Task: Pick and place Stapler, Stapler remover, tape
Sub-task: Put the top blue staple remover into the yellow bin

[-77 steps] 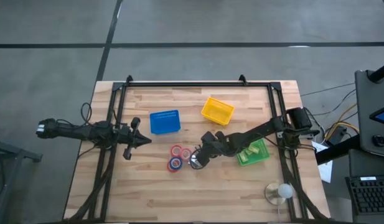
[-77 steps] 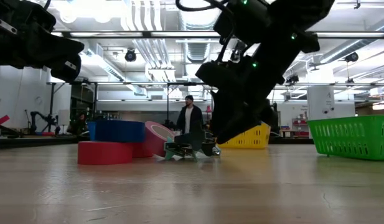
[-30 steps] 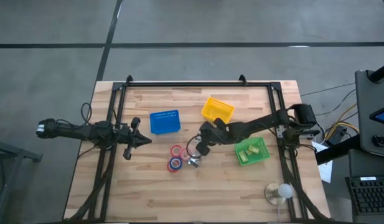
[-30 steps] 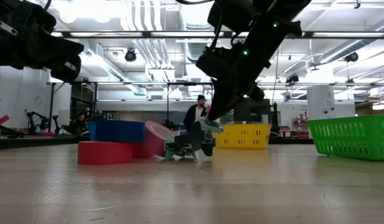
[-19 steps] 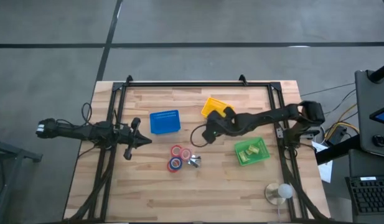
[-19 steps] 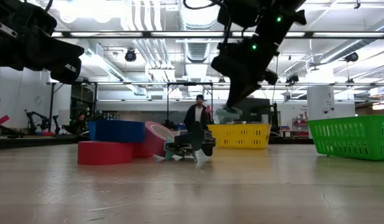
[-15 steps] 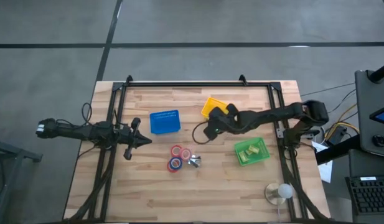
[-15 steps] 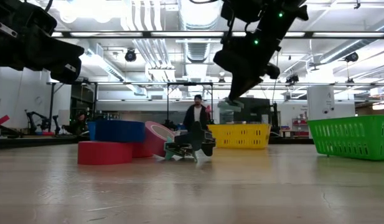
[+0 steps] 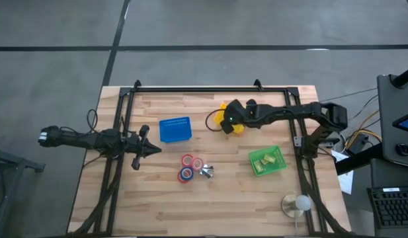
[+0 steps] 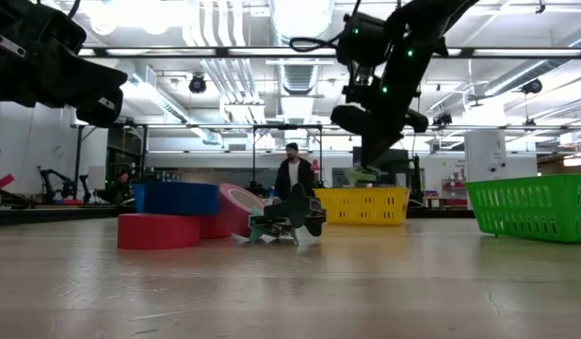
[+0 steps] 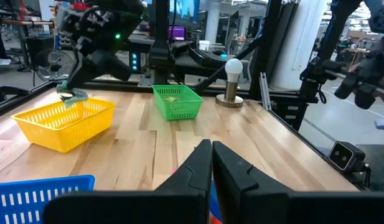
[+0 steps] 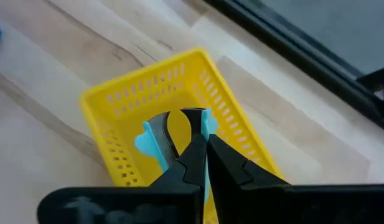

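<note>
The stapler remover [image 12: 173,140], pale blue with curved metal jaws, hangs directly above the yellow basket [image 12: 126,106], pinched in the right gripper [image 12: 201,146], whose fingers are closed tight on it. The placing step looks under way; next the fingers need to part so it drops inside the basket. Well away from the yellow basket, four tape rolls [image 9: 188,167] lie clustered on the table. Farther off, the left gripper [image 11: 211,163] waits with fingers together, holding nothing.

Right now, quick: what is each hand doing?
Left hand: shut, holding nothing, parked at the table's left edge.
Right hand: shut on the staple remover, hovering above the yellow basket.
</note>
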You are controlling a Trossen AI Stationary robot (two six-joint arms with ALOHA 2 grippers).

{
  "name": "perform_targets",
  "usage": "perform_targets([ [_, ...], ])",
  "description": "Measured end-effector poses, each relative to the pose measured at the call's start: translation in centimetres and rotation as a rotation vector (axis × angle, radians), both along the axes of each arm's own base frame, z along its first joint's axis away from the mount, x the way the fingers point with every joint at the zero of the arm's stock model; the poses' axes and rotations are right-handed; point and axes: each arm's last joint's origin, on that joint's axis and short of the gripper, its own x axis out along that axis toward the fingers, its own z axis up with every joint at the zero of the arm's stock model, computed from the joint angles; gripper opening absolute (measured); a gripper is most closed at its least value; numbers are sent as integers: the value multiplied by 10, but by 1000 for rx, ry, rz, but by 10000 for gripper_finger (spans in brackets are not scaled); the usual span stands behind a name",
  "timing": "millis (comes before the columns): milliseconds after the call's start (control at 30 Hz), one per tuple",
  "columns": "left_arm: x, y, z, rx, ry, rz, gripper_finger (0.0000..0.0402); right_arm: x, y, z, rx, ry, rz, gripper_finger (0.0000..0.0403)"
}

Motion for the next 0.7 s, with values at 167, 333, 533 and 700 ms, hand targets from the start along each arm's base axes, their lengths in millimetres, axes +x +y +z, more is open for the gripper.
perform_targets([
  [167, 0, 0, 0, 0, 3, 0, 16, -2, -9, -7, 67, 10, -6, 8],
  [333, 0, 0, 0, 0, 3, 0, 16, -10, -14, -11, 107, 50, -70, 8],
  [533, 0, 0, 0, 0, 3, 0, 16, -14, -18, -15, 176, 45, -74, 8],
  [700, 0, 0, 0, 0, 3, 0, 16, -18, -19, -20, 190, 53, -88, 8],
])
